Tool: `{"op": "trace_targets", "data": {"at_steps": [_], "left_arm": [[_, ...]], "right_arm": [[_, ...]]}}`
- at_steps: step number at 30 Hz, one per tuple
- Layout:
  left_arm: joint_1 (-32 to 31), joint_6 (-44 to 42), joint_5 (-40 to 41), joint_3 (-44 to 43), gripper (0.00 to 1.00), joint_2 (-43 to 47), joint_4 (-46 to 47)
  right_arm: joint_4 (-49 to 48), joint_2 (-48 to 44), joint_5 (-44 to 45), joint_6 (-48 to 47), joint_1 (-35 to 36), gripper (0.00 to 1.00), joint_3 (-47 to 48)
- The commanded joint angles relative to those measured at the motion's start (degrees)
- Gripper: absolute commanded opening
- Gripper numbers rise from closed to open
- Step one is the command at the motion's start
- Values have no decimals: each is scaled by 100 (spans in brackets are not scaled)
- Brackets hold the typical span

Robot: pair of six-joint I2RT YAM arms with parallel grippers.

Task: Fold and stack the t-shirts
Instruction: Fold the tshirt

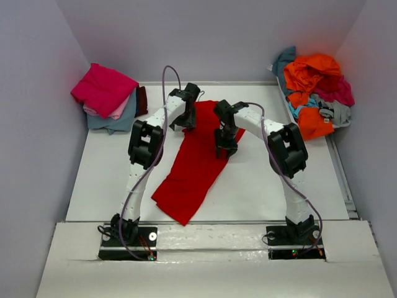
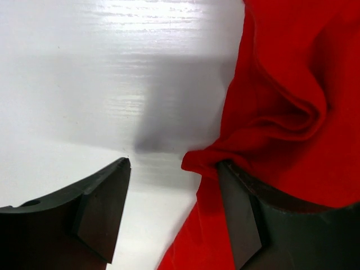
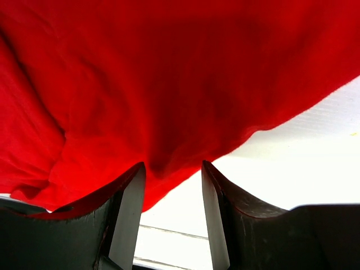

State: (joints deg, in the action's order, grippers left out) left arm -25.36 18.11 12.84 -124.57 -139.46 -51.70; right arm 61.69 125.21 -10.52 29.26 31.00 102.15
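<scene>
– One red shirt in work, or more?
– One. It lies in the middle of the table as a long slanted strip, near corner close to the front edge. Left pincer wide open at the strip's far left edge, cloth bunched against one side. Right pincer jaws apart at the right edge, cloth sagging between, not pinched.
– Done vs left?
– Folded stack far left, unfolded pile far right. Looks like room both sides for the cross-fold.
</scene>
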Motion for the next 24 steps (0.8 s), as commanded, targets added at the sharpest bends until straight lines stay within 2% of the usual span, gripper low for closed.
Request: {"op": "trace_targets", "data": {"at_steps": [1,17,24], "left_arm": [[102,8,377,293,74,-82,-165],[647,61,351,451,75,-117,-200],[814,53,272,574,75,-90,-173]], "right_arm": [[-192,12,-46,89,55,50,59],[-122,786,-64,-8,55,51,227],[-8,970,-46,-42,-314,51,401]]}}
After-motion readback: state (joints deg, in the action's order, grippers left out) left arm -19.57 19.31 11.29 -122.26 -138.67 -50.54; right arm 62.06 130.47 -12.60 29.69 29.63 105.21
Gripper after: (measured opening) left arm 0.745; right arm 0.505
